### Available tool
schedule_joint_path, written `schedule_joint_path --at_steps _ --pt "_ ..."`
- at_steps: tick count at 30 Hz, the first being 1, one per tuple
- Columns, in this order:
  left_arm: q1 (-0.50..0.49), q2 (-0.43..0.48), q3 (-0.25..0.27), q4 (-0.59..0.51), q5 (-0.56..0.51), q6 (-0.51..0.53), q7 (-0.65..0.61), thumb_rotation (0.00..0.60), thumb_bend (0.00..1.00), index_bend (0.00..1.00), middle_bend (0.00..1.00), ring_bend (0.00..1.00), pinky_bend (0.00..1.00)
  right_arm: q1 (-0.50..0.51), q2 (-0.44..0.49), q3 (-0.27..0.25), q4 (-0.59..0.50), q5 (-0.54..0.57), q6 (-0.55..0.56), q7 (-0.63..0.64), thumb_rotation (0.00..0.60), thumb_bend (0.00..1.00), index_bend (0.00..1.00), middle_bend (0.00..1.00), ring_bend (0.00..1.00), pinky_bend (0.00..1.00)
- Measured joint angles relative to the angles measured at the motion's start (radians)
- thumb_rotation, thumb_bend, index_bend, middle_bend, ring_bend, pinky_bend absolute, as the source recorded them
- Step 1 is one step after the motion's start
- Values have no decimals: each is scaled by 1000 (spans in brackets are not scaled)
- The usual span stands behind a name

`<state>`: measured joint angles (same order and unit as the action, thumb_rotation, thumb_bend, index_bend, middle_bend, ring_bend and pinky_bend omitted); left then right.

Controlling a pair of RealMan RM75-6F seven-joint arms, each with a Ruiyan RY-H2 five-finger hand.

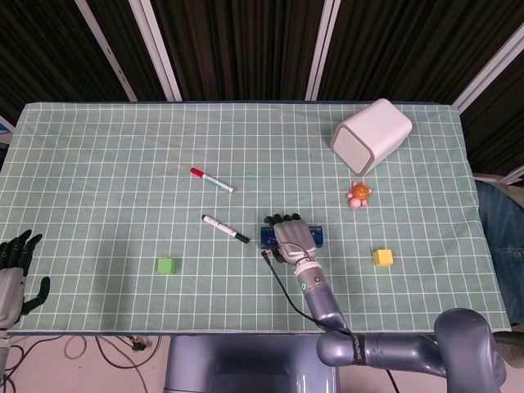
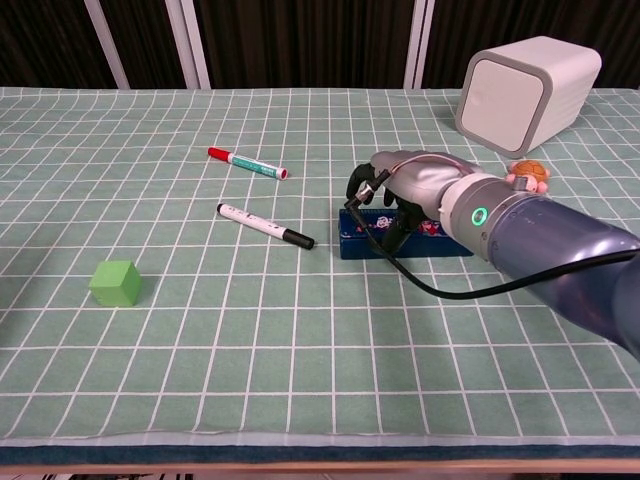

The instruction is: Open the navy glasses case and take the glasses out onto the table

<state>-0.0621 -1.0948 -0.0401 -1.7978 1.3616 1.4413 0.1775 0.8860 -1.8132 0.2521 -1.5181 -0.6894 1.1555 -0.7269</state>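
Right hand (image 2: 395,192) rests curled over the closed navy glasses case (image 2: 362,238) on the table (image 2: 300,330); grip unclear, contents hidden. Left hand (image 1: 12,274) hangs spread.

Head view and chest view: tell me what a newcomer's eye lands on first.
The right hand draws the eye, fingers curled over the navy case near the table's middle; the case looks closed. Next comes the big white box at the far right corner, with a small orange toy just in front of it.
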Motion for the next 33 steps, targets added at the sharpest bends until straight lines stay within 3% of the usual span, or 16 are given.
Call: schedule_joint_path --at_steps 33 --pt "-2 4 1 -4 -8 -5 -4 600 455 47 0 0 0 -1 -49 15 32 -18 -5 0 600 456 279 263 316 225"
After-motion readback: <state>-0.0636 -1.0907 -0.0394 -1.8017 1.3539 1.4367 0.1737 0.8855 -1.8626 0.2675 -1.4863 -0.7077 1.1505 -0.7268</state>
